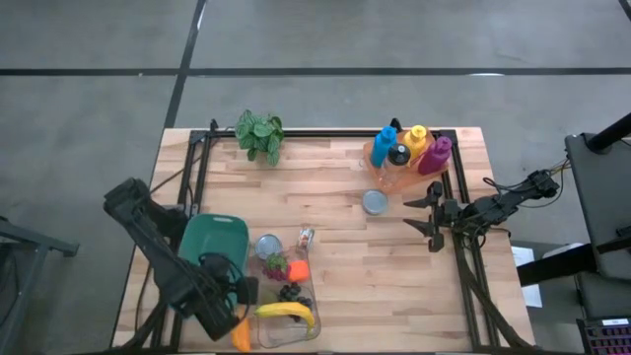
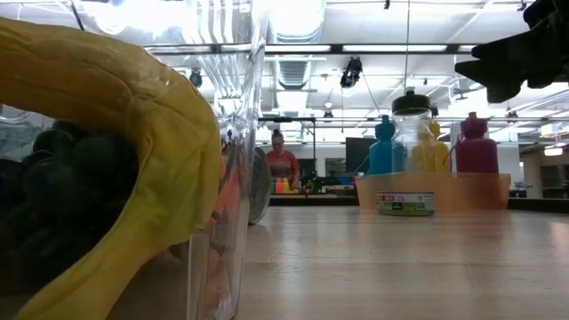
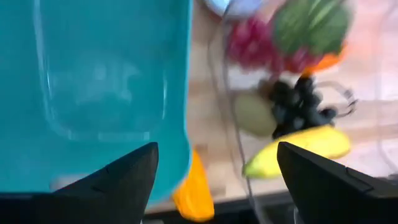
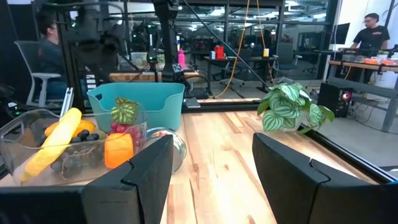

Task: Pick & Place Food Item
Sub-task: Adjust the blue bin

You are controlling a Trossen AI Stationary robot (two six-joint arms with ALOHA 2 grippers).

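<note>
The left gripper (image 1: pixel 240 314) hovers at the table's near left corner, jaws spread wide and empty. Between and just beyond its fingers (image 3: pixel 121 177) lie an orange food piece (image 3: pixel 194 190) beside the teal bin (image 1: pixel 212 242) and the banana (image 1: pixel 286 311) in the clear container (image 1: pixel 308 333). The left arm reaches low from the table's left edge. The right gripper (image 1: pixel 432 219) waits over the right side, jaws parted, holding nothing, near the tray of bottles (image 1: pixel 406 148).

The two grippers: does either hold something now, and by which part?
Nothing is held. The left gripper and the right gripper are both open and empty.
</note>
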